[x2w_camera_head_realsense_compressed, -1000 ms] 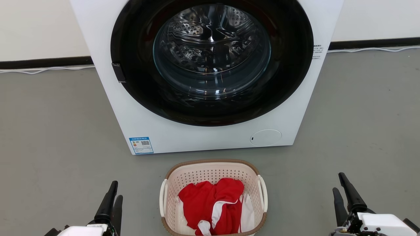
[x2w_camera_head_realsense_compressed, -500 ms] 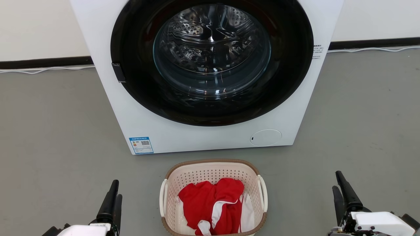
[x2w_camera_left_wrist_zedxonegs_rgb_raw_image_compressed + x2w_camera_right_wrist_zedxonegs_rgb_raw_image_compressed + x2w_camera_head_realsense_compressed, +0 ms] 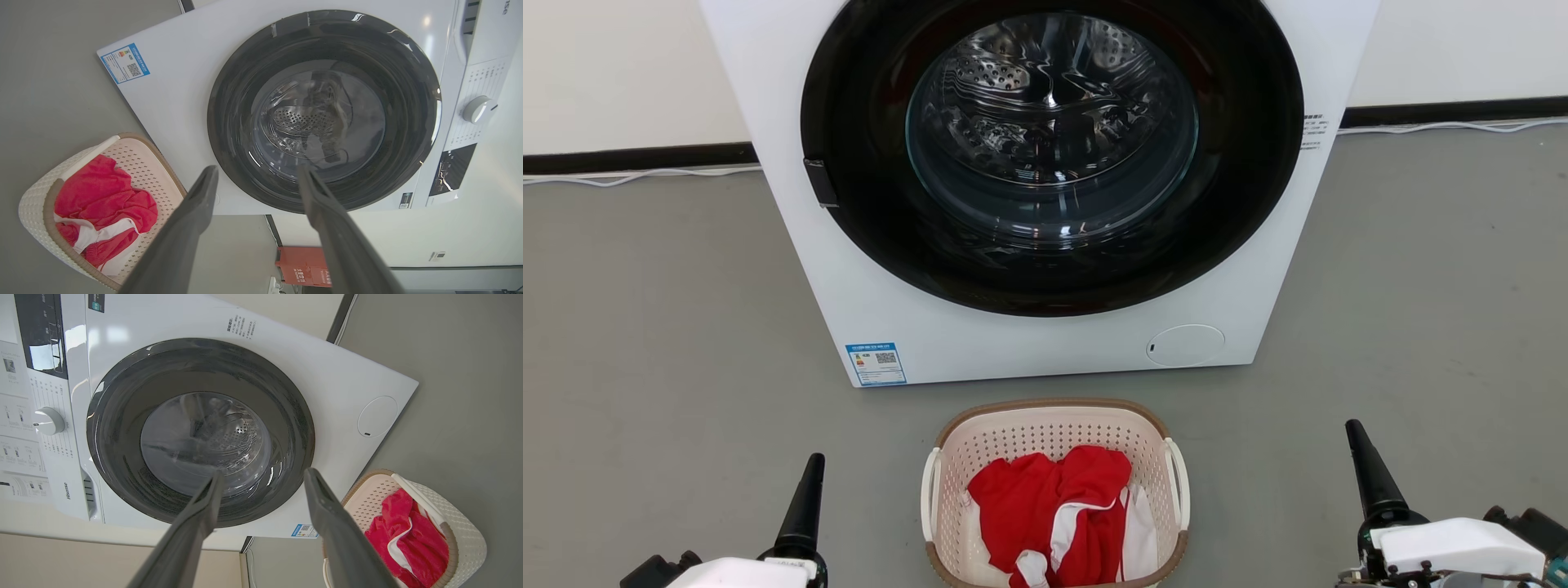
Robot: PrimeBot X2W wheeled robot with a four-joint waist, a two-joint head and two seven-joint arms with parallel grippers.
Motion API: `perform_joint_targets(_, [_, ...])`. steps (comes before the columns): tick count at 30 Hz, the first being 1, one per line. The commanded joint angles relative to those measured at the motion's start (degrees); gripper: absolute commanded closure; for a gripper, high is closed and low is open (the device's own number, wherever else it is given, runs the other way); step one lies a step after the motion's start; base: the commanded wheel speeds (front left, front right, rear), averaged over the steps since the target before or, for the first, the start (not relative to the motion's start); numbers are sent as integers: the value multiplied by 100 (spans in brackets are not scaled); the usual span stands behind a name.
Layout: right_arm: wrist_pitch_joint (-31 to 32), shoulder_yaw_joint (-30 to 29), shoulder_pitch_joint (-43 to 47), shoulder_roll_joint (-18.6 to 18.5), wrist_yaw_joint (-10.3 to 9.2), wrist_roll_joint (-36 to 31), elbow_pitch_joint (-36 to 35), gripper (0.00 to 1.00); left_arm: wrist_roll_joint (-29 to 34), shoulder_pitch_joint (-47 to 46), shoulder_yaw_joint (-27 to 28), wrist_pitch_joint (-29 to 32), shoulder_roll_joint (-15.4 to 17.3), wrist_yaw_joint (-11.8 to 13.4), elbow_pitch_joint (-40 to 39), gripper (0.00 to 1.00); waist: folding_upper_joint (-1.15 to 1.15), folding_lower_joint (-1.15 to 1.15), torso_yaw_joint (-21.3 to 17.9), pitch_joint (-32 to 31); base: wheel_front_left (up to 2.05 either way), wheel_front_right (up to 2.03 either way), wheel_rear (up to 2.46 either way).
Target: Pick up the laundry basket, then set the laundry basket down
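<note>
The laundry basket (image 3: 1045,433), cream perforated plastic with a brown rim, stands on the grey floor at bottom centre, with white loop handles (image 3: 1178,482) on its left and right sides. Red and white clothes (image 3: 1045,506) lie in it. My left gripper (image 3: 813,467) hovers left of the basket, well apart from it. Off to the basket's right, equally clear of it, is my right gripper (image 3: 1356,433). The left wrist view shows the left gripper (image 3: 258,169) open and empty, the basket (image 3: 139,163) at lower left. In the right wrist view the right gripper (image 3: 264,473) is open, the basket (image 3: 466,539) at lower right.
A white washing machine (image 3: 1029,351) with a closed round dark door (image 3: 1054,155) stands just behind the basket. A white cable (image 3: 645,173) runs along the wall's dark baseboard. A red box (image 3: 304,265) sits by the wall beyond the machine. Grey floor lies on both sides.
Both grippers have rolled about their wrists, so each now shows edge-on as a single finger in the head view. The right one crept inward, the left kept its height. The basket stayed put.
</note>
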Motion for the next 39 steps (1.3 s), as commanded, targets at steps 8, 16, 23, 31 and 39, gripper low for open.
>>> perform_joint_targets(8, [-201,163,-258,-138,19,-882,-213,0,727,-153,30,-176,51,3,-113,0,0,-1,5,-22,0,0,0])
perform_joint_targets(16, [-335,259,-341,-195,22,-1626,-141,0,1504,-172,47,-311,96,29,-58,0,0,-1,-9,-35,0,0,0])
perform_joint_targets(23, [-451,358,-452,-236,24,-2204,-28,0,2220,-210,35,-428,144,84,4,0,0,-1,-21,-44,0,0,0])
perform_joint_targets(31, [-585,458,-557,-282,27,-2817,140,0,2972,-215,64,-563,184,123,36,0,0,-1,-28,-60,0,0,0])
perform_joint_targets(39, [-718,534,-638,-299,30,-3412,301,0,3648,-206,116,-697,188,147,7,0,0,-1,-28,-69,0,0,0])
